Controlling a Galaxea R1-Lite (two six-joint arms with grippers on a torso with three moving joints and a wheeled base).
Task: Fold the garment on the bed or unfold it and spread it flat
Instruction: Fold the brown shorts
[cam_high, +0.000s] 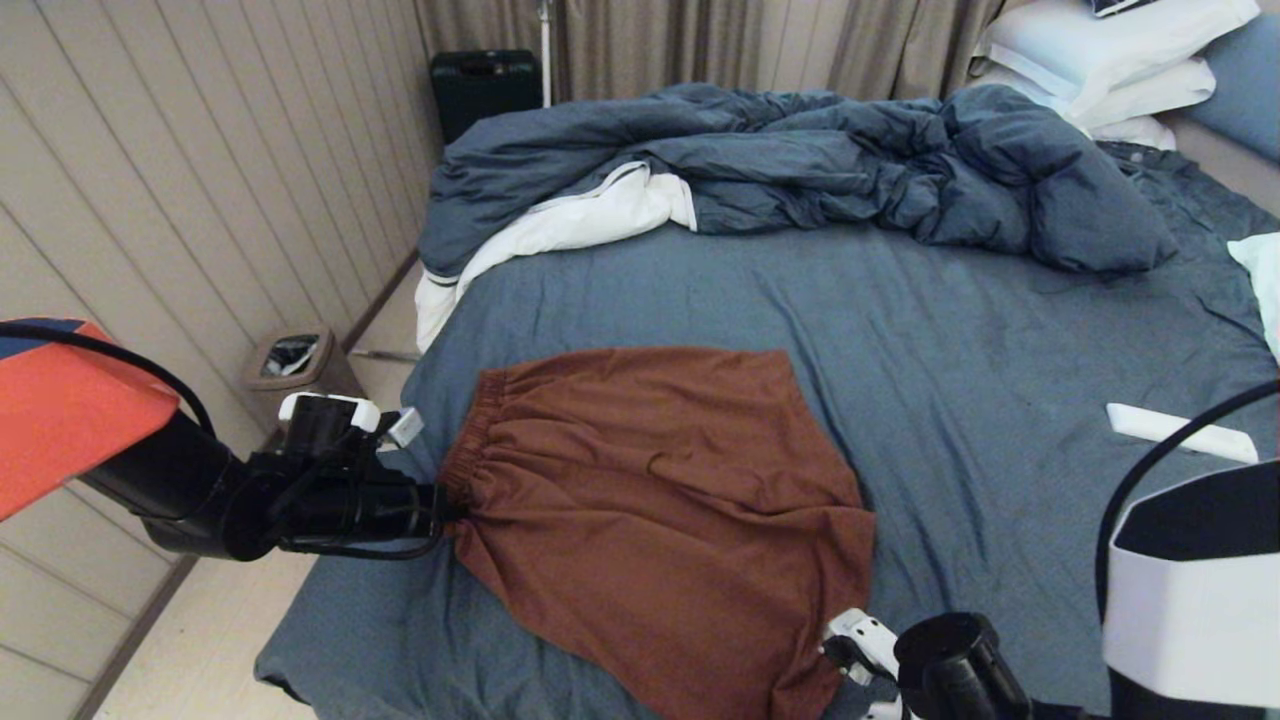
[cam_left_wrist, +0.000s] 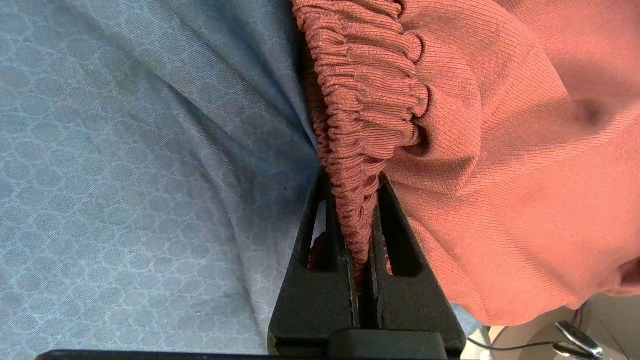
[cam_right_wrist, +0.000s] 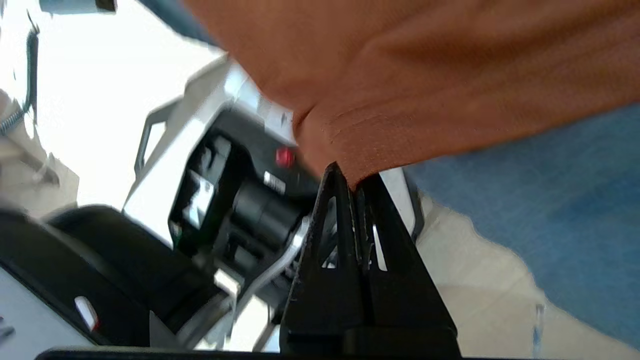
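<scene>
The bed (cam_high: 1000, 380), under a smooth slate-blue sheet with a rumpled duvet (cam_high: 800, 160) pushed to its far side, gives the shorts (cam_high: 660, 500) a broad flat bed to lie on. They lie near its near edge, rust-brown and finely ribbed, waistband gathered. The left gripper (cam_left_wrist: 356, 225) has its jaws clamped on that elastic waistband; the right gripper (cam_right_wrist: 356, 187) pinches a stitched hem corner at the near edge, likely so both can pull the cloth taut.

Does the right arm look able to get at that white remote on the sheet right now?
Probably not yet: the right gripper is shut on the shorts' hem, though the remote lies unobstructed on its side.
</scene>
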